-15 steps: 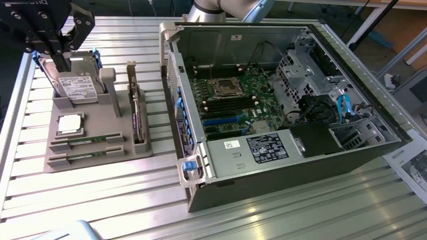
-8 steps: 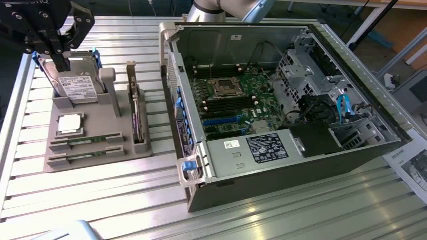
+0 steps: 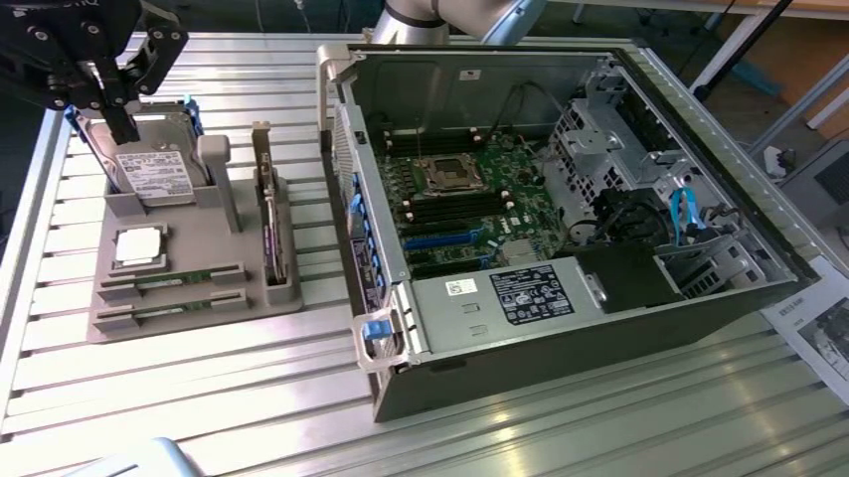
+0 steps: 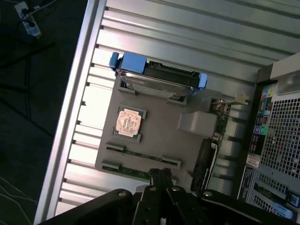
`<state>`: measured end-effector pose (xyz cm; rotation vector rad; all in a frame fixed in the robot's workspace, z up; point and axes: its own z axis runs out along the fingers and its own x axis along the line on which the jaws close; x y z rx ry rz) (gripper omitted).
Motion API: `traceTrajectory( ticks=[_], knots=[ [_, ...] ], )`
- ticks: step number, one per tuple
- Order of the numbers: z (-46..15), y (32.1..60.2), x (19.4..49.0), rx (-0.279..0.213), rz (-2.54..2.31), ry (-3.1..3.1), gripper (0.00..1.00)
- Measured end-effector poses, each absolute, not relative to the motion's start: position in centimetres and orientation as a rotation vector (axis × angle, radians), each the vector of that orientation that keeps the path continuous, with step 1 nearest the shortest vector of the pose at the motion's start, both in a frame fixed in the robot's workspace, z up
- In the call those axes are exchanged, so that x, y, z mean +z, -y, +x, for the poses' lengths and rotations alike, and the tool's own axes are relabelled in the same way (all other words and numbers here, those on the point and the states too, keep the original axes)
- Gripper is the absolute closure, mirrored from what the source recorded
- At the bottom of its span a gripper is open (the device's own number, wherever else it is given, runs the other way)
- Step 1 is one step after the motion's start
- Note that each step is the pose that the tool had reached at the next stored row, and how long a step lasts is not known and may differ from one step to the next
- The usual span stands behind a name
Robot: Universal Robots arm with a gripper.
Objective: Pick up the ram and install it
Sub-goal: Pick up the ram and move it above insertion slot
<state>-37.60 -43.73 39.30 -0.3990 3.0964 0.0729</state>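
The slatted metal table (image 3: 199,397) carries everything. On the exterior view's right, the open computer case (image 3: 690,298) lies on its side with its panel off, so the green motherboard (image 3: 511,189) faces up and can be reached from above. The long dark slots beside its processor socket (image 3: 444,169) look empty, and they are probably where a stick belongs.

On the exterior view's left sits a grey holder (image 3: 186,248) that keeps each part in its own seat, apparently so each sits in a known pose for the arm. A hard drive (image 3: 153,169) with blue side rails leans in a cradle at the far end. An expansion card (image 3: 272,229) stands on edge along the side nearest the case. A square silver processor (image 3: 139,245) lies flat in a pocket.

The ram (image 3: 173,279) stands on edge in a narrow slot at the near end of the holder, its top edge exposed for pinching. A second stick (image 3: 170,309) sits in the parallel slot just beside it. Neither is lifted.

The gripper (image 3: 126,127) hangs above the holder, well apart from the ram. Its fingers (image 4: 161,174) are pressed together and grasp nothing.
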Motion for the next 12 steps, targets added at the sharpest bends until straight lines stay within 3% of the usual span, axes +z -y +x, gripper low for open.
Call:
traceTrajectory(
  ticks=[12],
  knots=[
    [-37.6,43.73,39.28,0.076,-0.772,-3.031,0.9]
  ],
)
